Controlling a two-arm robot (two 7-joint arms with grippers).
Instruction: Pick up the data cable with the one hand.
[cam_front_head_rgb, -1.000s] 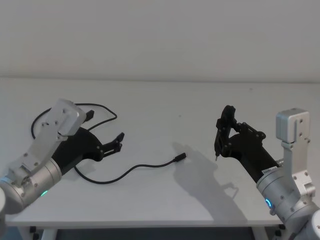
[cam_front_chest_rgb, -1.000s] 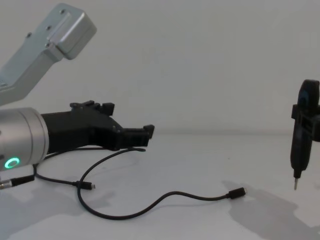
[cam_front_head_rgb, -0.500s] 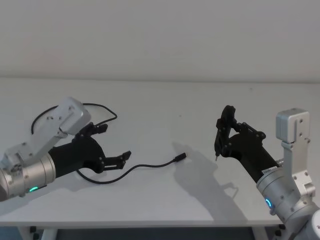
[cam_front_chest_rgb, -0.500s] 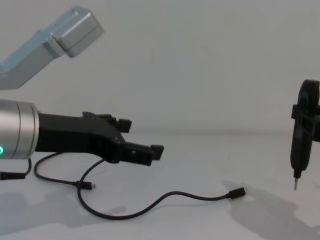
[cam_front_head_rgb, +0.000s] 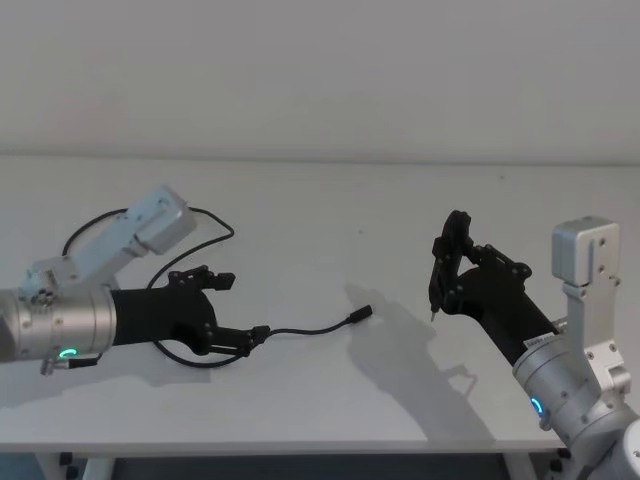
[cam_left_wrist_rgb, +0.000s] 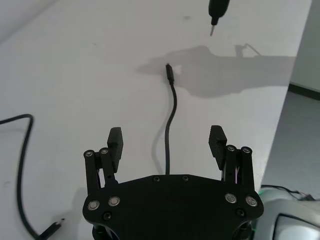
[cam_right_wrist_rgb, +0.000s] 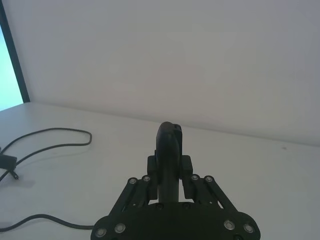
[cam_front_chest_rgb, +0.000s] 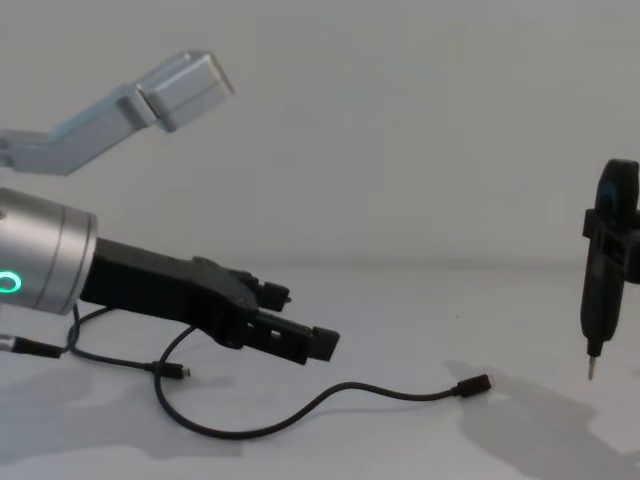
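— Where is the data cable (cam_front_head_rgb: 312, 328)?

— It lies flat on the white table (cam_front_head_rgb: 300, 215) in a long curve. 1 plug (cam_front_head_rgb: 360, 315) points to the right. The other end loops back under the left arm.

— And the left gripper (cam_left_wrist_rgb: 166, 137)?

— It is low over the cable. Its 2 fingers (cam_left_wrist_rgb: 115, 142) are spread wide, 1 on each side, and the cable runs down the middle of the gap. It holds nothing.

— Do they touch?

— I cannot tell.

— And the right gripper (cam_right_wrist_rgb: 169, 162)?

— It is well apart on the right, up off the table, pinching a dark pointed tool (cam_front_chest_rgb: 603, 290).
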